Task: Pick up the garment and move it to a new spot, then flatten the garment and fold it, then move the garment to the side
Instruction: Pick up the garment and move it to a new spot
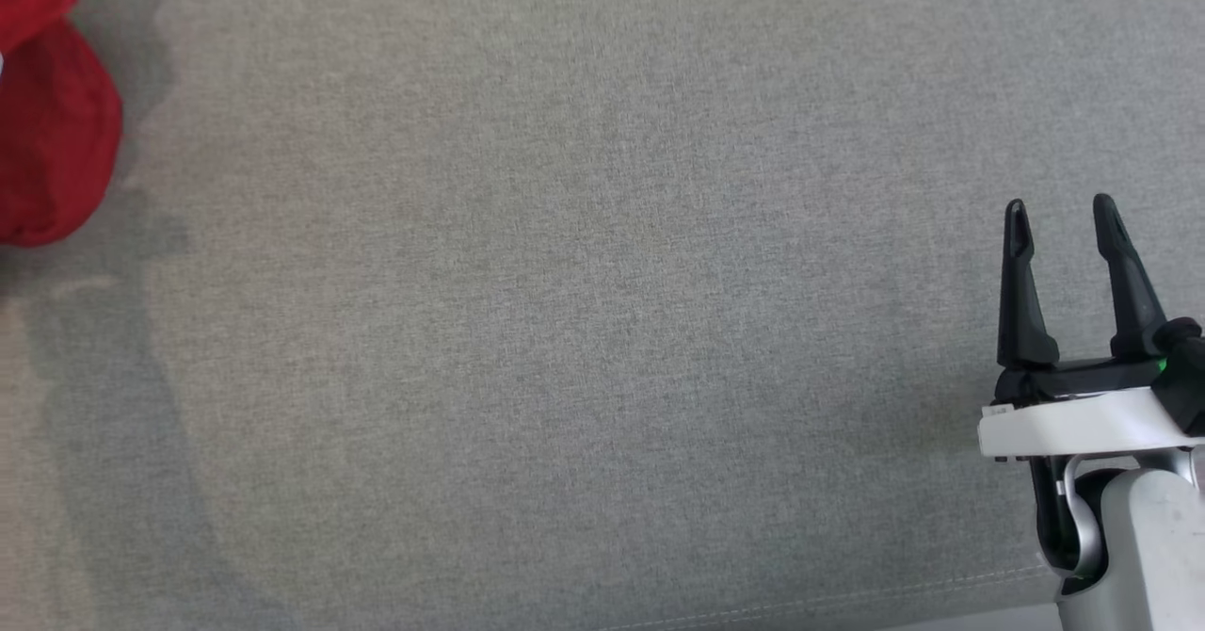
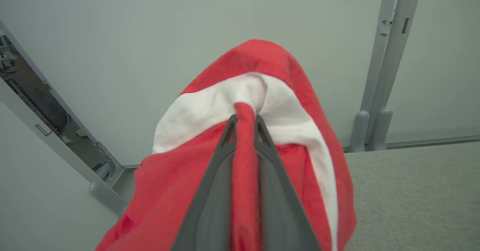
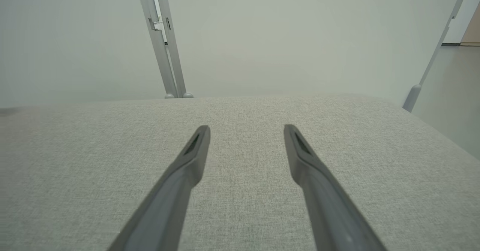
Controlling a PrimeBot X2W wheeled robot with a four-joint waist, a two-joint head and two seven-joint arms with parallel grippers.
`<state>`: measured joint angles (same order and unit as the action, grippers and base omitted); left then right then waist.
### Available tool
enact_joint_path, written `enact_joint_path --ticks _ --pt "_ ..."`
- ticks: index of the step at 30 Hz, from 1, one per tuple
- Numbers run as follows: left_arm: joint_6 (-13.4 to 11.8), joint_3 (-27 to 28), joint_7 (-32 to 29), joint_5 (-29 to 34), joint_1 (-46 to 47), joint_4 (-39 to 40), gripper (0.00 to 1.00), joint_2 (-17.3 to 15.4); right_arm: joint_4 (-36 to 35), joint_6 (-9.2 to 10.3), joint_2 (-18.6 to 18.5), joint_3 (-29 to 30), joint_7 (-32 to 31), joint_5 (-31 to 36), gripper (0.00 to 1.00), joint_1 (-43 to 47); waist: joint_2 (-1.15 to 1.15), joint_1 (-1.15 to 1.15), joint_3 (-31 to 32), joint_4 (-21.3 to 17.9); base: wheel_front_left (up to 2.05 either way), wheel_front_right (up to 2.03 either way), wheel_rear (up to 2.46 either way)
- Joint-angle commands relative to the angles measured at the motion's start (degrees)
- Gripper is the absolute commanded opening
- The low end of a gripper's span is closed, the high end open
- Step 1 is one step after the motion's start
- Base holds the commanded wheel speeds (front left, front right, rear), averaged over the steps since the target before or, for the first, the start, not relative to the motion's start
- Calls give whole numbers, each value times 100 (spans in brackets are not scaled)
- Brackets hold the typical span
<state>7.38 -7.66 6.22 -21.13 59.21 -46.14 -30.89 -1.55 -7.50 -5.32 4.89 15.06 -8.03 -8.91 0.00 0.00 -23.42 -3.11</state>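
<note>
Left gripper (image 2: 245,119) is clamped on a fold of the red-and-white fleece garment (image 2: 262,60), seen at the head view's upper left, presumably for carrying; the right gripper (image 1: 1064,212) is held apart, idle, lower right over the grey fabric surface (image 1: 565,330).

My head camera looks steeply down, close on the grey fabric surface (image 1: 565,330), catching the right pincer (image 1: 1059,203) lower right and the red garment (image 1: 52,132) at its left edge. The left wrist camera looks along the left pincer (image 2: 245,117), garment right against the lens, toward a pale wall (image 2: 131,48). The right wrist camera sits low, facing the surface's far edge. Both wrist views share a paired grey post (image 2: 386,63).
</note>
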Motion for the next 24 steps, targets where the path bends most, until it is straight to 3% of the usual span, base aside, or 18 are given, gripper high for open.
enact_joint_path --ticks 1,13,18,24 --pt "0 -43 64 46 115 165 0 -22 38 2 29 -8 18 -59 100 57 0 0 276 72 0 0 0" --pt "1 -602 -399 169 408 2264 0 324 242 2 191 -96 18 -199 100 149 0 0 738 -398 0 0 0" --pt "-4 -956 -712 186 617 3107 0 702 309 1 225 -89 18 -261 100 165 0 0 877 -730 0 0 0" --pt "0 -1336 -961 58 966 3469 0 1207 372 1 244 -133 18 -346 100 181 0 0 982 -1068 0 0 0"
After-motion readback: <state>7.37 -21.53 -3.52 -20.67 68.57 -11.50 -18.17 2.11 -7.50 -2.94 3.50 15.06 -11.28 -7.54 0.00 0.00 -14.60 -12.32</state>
